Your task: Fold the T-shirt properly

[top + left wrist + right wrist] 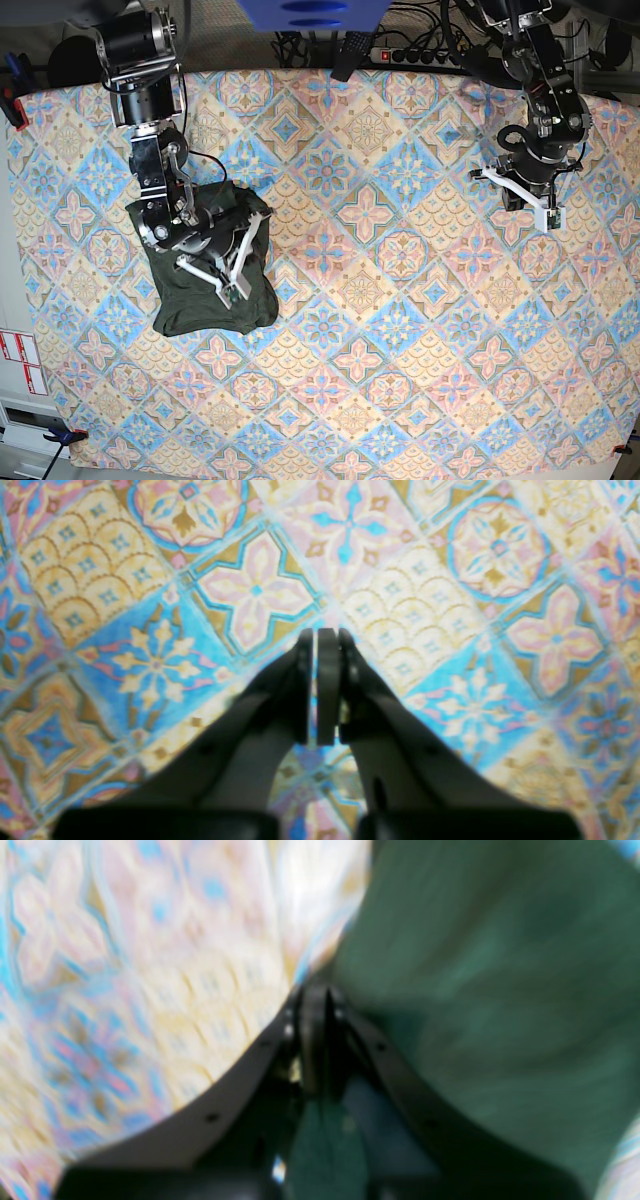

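Observation:
The dark olive-green T-shirt [190,300] lies folded into a roughly rectangular packet at the left of the patterned tablecloth [380,300]. My right gripper [231,289] is over the packet's right edge. In the blurred right wrist view the right gripper [315,995] is shut, with green fabric [475,990] filling the right side and showing between the finger bases. My left gripper [547,215] hangs over bare cloth at the far right, away from the shirt. In the left wrist view the left gripper [322,635] is shut and holds nothing.
A power strip [420,55] with cables lies along the table's back edge, and a blue object [310,12] sits above it. Both arm bases stand at the back corners. The cloth's front edge runs along the bottom of the base view.

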{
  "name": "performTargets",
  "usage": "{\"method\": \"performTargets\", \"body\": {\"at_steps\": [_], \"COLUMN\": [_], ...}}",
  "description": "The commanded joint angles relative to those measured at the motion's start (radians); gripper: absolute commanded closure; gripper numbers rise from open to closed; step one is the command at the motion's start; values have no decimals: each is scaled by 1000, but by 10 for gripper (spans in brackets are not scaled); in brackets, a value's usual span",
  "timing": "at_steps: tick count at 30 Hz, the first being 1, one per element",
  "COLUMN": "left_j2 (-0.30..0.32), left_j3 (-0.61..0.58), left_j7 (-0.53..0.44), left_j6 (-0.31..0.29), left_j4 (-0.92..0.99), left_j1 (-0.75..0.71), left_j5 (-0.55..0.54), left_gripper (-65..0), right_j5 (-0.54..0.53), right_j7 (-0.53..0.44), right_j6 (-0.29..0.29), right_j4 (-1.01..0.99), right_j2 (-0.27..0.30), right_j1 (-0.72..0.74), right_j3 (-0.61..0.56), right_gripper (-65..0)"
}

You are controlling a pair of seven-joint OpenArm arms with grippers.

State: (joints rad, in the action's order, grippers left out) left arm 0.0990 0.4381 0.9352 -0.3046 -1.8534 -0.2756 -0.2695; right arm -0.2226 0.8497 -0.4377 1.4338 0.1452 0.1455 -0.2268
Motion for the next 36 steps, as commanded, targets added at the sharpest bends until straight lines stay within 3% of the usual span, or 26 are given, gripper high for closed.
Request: {"method": "performTargets", "body": {"at_steps": [1, 5, 13, 18, 28, 36], "left_j2": [18, 60, 124, 123, 123, 124], "left_j3": [6, 6, 41, 129, 175, 169], "left_j7": [-20, -20, -29, -29, -29, -29], "left_j6": [-5, -5, -5, -6, -6, -6], "left_j4": [-44, -107, -165, -165, -165, -164], "left_j1": [-24, -103, -264, -345, -520, -623], "left_j5": [-50, -118, -196, -273, -336, -327], "left_gripper": [0, 0, 0, 0, 0, 0], "right_j5": [-7, -7, -7, -14, -229, -231], "right_j7": [19, 96, 102, 99, 99, 99], "right_j6": [-2, -2, -5, -5, -5, -5], "right_j4": [61, 256, 491, 514, 514, 520], "right_j2": [17, 20, 26, 26, 24, 24], "right_j1": [-16, -105, -384, -565, -772, -935], "right_j3": [30, 116, 258, 360, 536, 591], "right_gripper": [0, 0, 0, 0, 0, 0]}}
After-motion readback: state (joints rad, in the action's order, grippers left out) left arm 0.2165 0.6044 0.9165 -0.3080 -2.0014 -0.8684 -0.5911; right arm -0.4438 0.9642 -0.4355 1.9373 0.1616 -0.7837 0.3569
